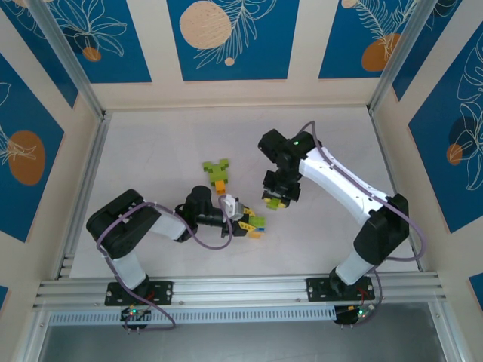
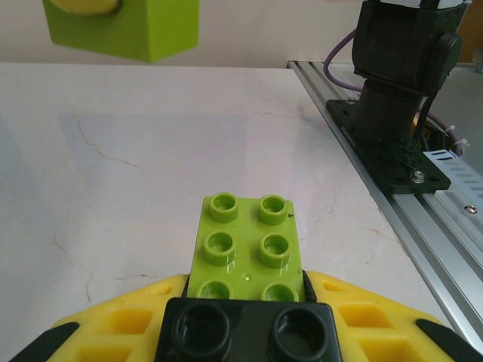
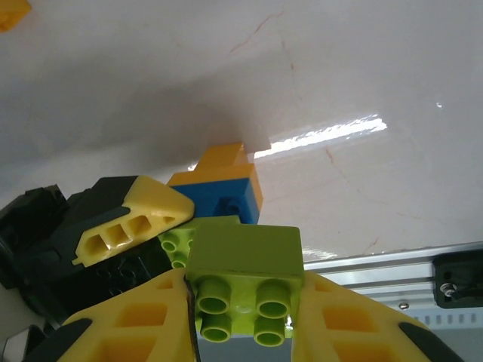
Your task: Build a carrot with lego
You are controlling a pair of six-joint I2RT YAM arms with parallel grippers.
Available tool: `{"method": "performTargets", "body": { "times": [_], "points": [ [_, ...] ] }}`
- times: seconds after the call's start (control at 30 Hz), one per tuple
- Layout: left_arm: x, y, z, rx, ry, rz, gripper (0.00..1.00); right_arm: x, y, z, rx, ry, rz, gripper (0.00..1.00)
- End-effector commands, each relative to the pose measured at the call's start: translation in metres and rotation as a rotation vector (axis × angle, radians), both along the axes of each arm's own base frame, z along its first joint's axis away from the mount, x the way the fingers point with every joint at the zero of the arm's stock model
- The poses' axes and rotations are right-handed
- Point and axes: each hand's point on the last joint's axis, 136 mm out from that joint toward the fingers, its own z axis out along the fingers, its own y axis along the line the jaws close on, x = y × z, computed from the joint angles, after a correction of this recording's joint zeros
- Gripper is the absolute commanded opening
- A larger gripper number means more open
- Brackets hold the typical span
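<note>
Our left pincer (image 1: 245, 223) gripped a brick stack (image 1: 255, 224) near the surface's (image 1: 151, 143) middle, a little toward the near edge. Our right pincer (image 1: 275, 198), clamped on a green brick (image 3: 241, 260), hung just beyond the stack, toward the far right corner, apart from it.

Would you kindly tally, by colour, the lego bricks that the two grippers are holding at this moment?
Lime green: 2, the first green brick in the right gripper, the second green brick in the left gripper
Black brick: 1
Blue brick: 1
Orange brick: 1
Total: 5 that show
</note>
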Motion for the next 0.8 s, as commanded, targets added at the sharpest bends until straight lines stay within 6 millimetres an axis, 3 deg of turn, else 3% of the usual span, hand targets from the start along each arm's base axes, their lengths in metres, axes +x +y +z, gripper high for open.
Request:
{"method": "performTargets", "body": {
  "times": [0.0, 0.27, 0.77],
  "points": [
    [-0.014, 0.006, -0.035, 0.105, 0.113, -0.026, 0.28, -0.007, 0.009, -0.011, -0.023, 0.048, -0.016, 0.3],
    [-0.014, 0.005, -0.037, 0.112, 0.117, -0.029, 0.28, -0.016, 0.02, -0.026, -0.054, 0.07, 0.021, 0.29],
    [-0.013, 0.005, -0.037, 0.116, 0.117, -0.028, 0.28, -0.037, 0.01, -0.039, -0.084, 0.138, 0.105, 0.28]
  ]
}}
